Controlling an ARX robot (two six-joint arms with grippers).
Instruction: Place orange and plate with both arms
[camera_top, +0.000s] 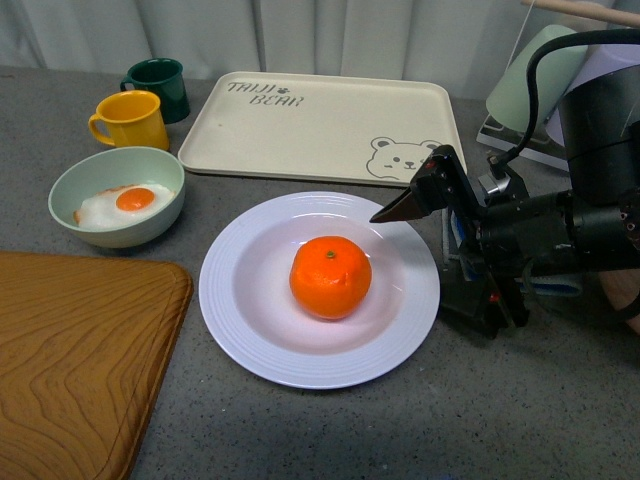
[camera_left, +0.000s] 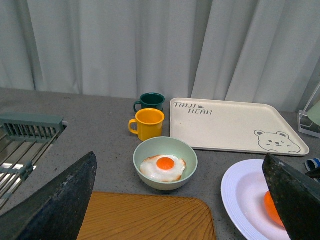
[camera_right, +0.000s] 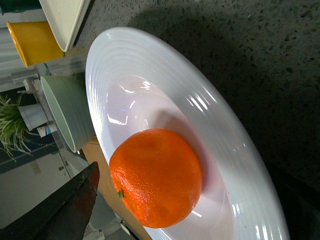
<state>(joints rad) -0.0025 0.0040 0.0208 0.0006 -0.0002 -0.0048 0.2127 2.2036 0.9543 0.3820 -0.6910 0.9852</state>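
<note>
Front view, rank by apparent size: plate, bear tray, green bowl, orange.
Largest: plate and bear tray, which look similar. The tray sits farther back, so they are not ranked.
Next: green bowl.
Smallest: orange.

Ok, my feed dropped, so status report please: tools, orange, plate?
Left tool open, empty. Right tool open at right rim of white plate. Orange sitting in the plate. Bear tray just behind, clear of it.

The orange (camera_top: 331, 277) is a glossy, bright orange with a green stem dot. It stands out against the white plate (camera_top: 225, 310), whose rim is ringed with concentric ridges. The tray (camera_top: 320, 125) is beige with dark lettering and an outlined bear. The bowl (camera_top: 118, 236) is pale green and the egg (camera_top: 122, 204) white with an orange yolk. One mug (camera_top: 130, 120) is yellow, the other mug (camera_top: 160, 84) dark green. The board (camera_top: 80, 360) is brown with a wavy grain, and the counter (camera_top: 520, 410) is speckled grey.
</note>
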